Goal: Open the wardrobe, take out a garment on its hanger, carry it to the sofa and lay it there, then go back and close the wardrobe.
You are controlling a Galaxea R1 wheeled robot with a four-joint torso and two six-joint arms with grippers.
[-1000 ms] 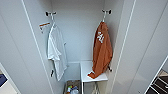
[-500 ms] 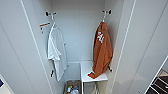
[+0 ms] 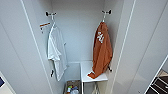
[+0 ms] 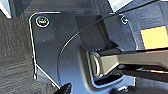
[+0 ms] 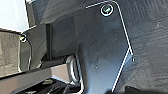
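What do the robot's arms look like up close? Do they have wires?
Yes. Each wrist view looks down on the robot's wide dark base plate with rounded corners, a pale edge line and round fittings at the corners. Beside it sits a greyish jointed bar. A thin black cable curves over the plate in the left view. The right view looks alike.

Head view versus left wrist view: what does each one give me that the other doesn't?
Head view: the wardrobe standing open, the rust-orange garment hanging at the right, a white T-shirt at the left, a white shelf under the garment's hem. Left wrist view: dark carpeted floor beneath the robot's own dark plate. Shared: nothing I can match between them.
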